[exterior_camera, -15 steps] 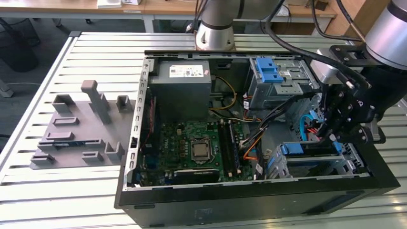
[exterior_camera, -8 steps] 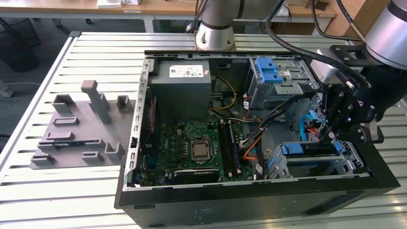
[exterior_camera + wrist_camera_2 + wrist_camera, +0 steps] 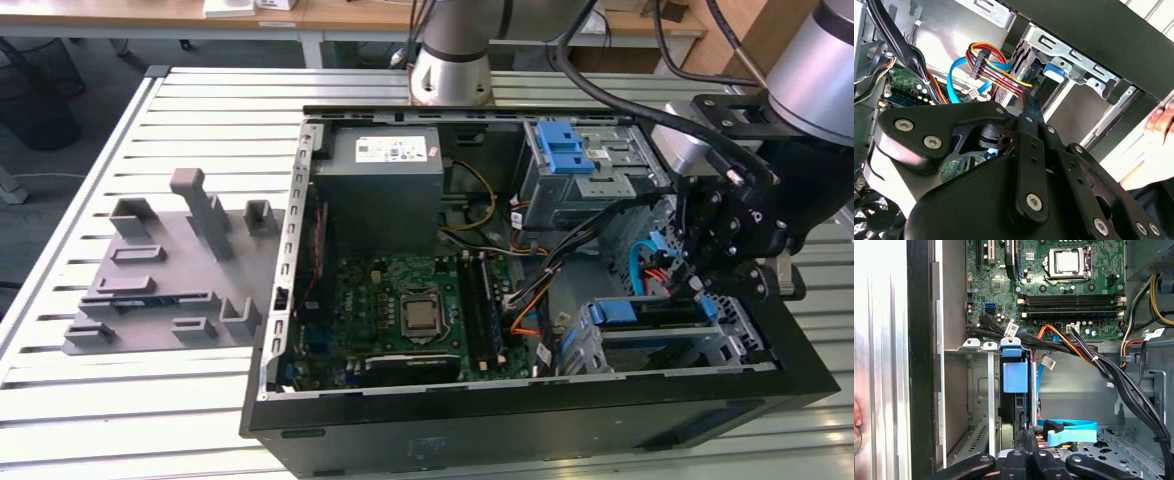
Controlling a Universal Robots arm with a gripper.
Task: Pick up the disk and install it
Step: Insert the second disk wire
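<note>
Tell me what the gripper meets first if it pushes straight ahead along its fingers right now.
Probably the disk in its blue carrier, seated edge-on in the drive cage: the gripper points along its rear edge. Depth is unclear; the blue data cable lies just beside that line.

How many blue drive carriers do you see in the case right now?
2. One sits in the upper bay near the power supply; the other is in the lower cage under the gripper. Others may be hidden.
</note>
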